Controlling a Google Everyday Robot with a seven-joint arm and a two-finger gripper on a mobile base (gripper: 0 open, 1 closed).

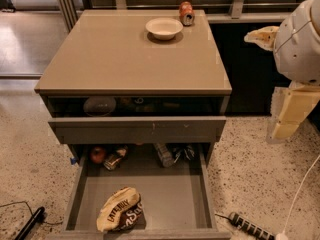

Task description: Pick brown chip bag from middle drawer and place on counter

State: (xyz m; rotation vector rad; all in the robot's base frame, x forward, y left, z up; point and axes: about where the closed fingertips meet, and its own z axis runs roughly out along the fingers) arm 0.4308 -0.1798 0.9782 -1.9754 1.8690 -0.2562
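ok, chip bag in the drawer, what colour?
Chip bag: dark brown, cream-yellow top; camera view. Gripper right of counter.

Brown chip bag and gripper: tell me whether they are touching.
Apart. The camera view shows the gripper high at the right, beyond the counter edge, while the brown chip bag lies far below in the middle drawer, front left.

The counter (115,59) looks smooth and glossy, the middle drawer (170,194) matt grey, the bag (120,216) crinkled, the floor (250,174) speckled stone. The gripper (261,36), at the right, looks like cream plastic.

Bare middle drawer (170,199) floor right of brown chip bag (120,216), upper drawer (137,130) overhanging behind; claw (261,36) right of counter (125,59).
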